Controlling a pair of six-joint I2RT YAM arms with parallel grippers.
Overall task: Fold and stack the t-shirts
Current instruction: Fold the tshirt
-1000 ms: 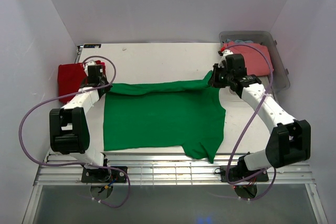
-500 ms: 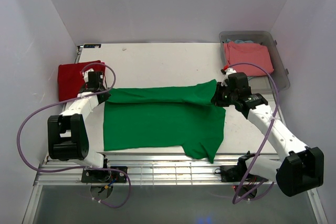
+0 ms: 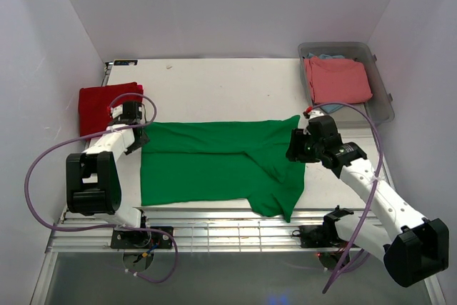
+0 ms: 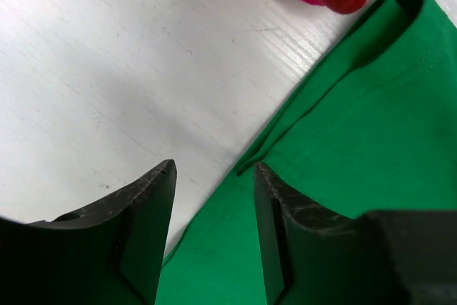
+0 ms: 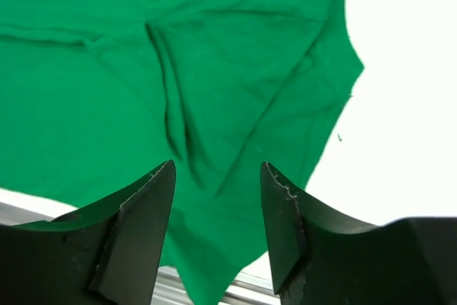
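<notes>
A bright green t-shirt (image 3: 214,162) lies on the white table, its far part folded over toward the near side; it also fills the left wrist view (image 4: 371,126) and the right wrist view (image 5: 178,69). My left gripper (image 3: 136,136) is open at the shirt's far left corner, with green cloth lying flat below its jaws (image 4: 213,169). At the shirt's far right corner my right gripper (image 3: 298,146) stands open above the cloth (image 5: 218,169). A folded deep red t-shirt (image 3: 96,105) lies at the far left. A salmon-pink t-shirt (image 3: 337,80) lies in the bin.
The clear plastic bin (image 3: 383,98) stands at the far right of the table (image 3: 214,83), a bit of light blue cloth (image 3: 328,56) showing at its far end. Metal rails (image 3: 214,230) run along the near edge by the arm bases.
Both grippers carried the green shirt's far edge toward the near side, laid it down as a fold, and opened, letting the cloth go.
</notes>
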